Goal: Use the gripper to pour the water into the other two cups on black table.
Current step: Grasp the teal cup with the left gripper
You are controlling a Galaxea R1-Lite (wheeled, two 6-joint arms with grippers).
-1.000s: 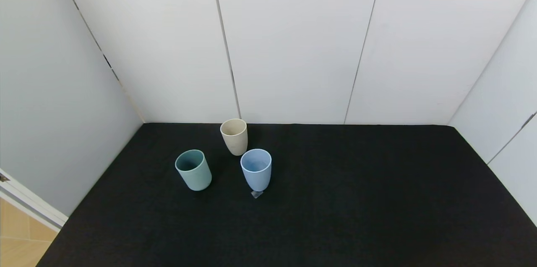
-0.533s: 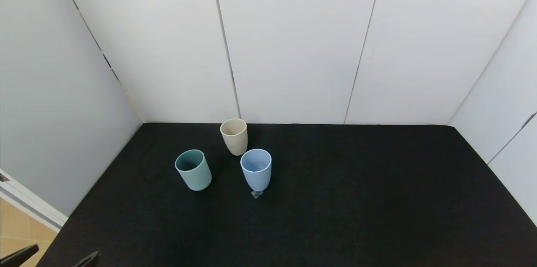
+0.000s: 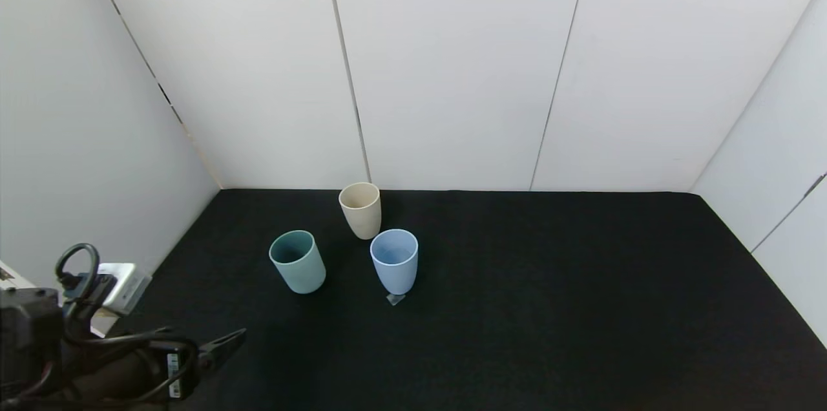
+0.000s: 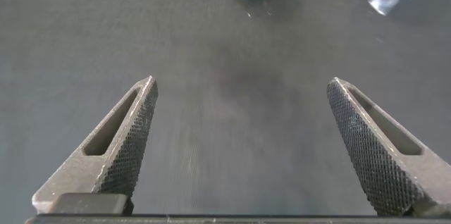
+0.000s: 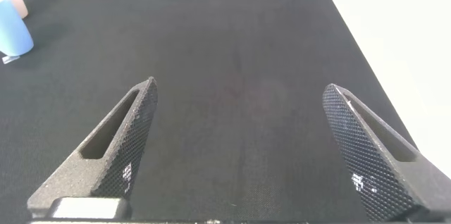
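The black surface (image 3: 517, 307) is stretching wide between white wall panels (image 3: 452, 68), its far edge meeting the back wall and its left and right edges running beside the side walls. The whole right half and the near middle are lying bare, giving broad room for an arm to travel. Three cups are standing upright in a loose cluster toward the far left. The teal-green cup (image 3: 298, 262) is sitting nearest the left edge, apart from the others. The beige cup (image 3: 360, 210) is standing close to the far edge, just behind the light blue cup (image 3: 394, 261), the two nearly touching. A small clear scrap (image 3: 395, 298) is lying at the foot of the blue one.

The left gripper (image 4: 243, 146) is hanging over the near left corner of the surface, well apart from the cups, its jaws spread wide with nothing between them and its tips aiming toward the teal-green cup. Looping black cables (image 3: 77, 269) and a small silver-white block (image 3: 123, 278) are riding on its arm by the left edge.

The right gripper (image 5: 239, 146) is hovering well above table height, facing the bare right side, jaws likewise spread and empty, with the right edge running just beyond one tip
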